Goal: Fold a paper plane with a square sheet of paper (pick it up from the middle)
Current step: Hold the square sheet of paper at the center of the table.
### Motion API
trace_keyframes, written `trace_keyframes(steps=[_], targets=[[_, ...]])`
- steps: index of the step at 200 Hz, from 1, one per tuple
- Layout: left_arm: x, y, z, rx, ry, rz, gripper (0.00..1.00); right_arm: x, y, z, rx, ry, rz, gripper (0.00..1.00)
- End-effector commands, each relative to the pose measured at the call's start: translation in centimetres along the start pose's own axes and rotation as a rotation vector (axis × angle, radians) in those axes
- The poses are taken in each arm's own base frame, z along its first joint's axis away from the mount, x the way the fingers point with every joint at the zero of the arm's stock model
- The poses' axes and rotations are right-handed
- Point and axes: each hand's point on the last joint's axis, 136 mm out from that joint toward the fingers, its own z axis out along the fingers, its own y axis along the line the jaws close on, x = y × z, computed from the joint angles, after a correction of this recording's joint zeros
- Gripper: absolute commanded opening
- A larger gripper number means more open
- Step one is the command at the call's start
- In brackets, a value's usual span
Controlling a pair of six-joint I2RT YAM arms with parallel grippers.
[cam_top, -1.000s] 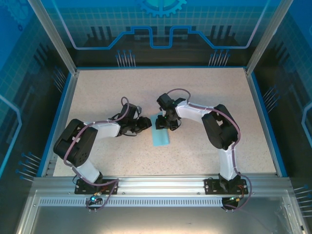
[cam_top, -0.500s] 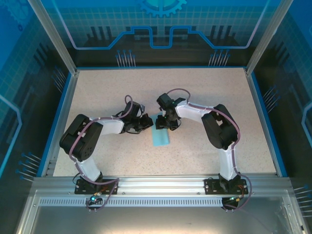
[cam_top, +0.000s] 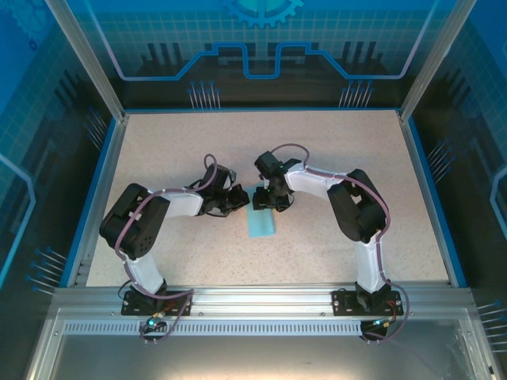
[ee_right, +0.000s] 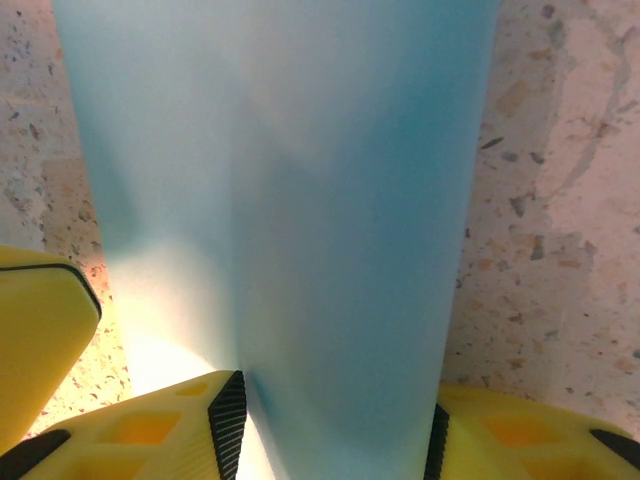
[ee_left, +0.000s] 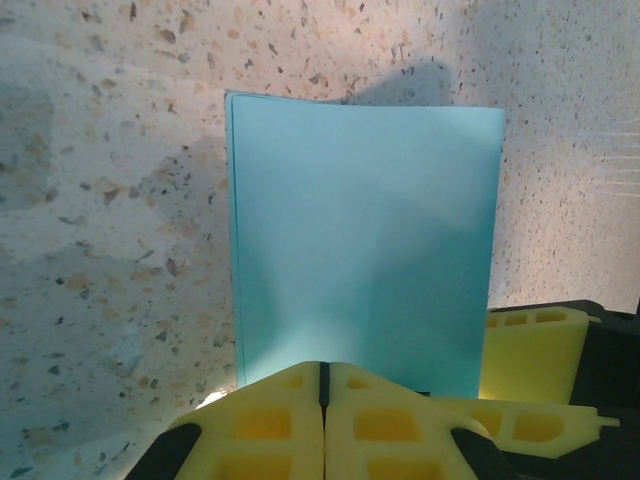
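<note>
Tabletop [cam_top: 333, 158]: left end effector [ee_left: 323, 385] (now shut) nearer paper [ee_left: 365, 240]

no readable text, labels, brands or numbers on any surface

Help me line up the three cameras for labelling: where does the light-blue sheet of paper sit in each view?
Top external: the sheet of paper lies mid-table, between the two grippers.
Left wrist: it fills the centre, reaching down to the shut left gripper at the bottom edge.
Right wrist: it runs from the top edge down between the fingers of the right gripper.
Shared landmark: the speckled tabletop around the sheet.
</note>
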Motion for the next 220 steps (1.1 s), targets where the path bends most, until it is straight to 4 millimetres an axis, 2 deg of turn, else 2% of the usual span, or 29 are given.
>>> trace_keyframes(steps=[1, 106, 176, 200, 220], targets=[[0.2, -0.5, 0.4, 0.012, 0.021, -0.004, 0.04, 3.6, -3.7, 6.4, 0.122, 0.131, 0.028, 0.49], [0.3, -0.2, 0.6, 0.004, 0.028, -0.007, 0.03, 3.9, -4.0, 6.9, 0.126, 0.147, 0.047, 0.52], [0.8, 1.4, 0.9, -0.070, 0.051, -0.022, 0.01, 4.0, -3.8, 7.0, 0.116, 0.151, 0.051, 0.52], [1.2, 2.5, 1.0, -0.117, 0.062, -0.030, 0.01, 3.1, -2.4, 5.8, 0.068, 0.129, 0.049, 0.52], [1.5, 3.3, 1.0, -0.148, 0.070, -0.035, 0.00, 1.2, -0.2, 2.6, -0.024, 0.053, 0.041, 0.53]])
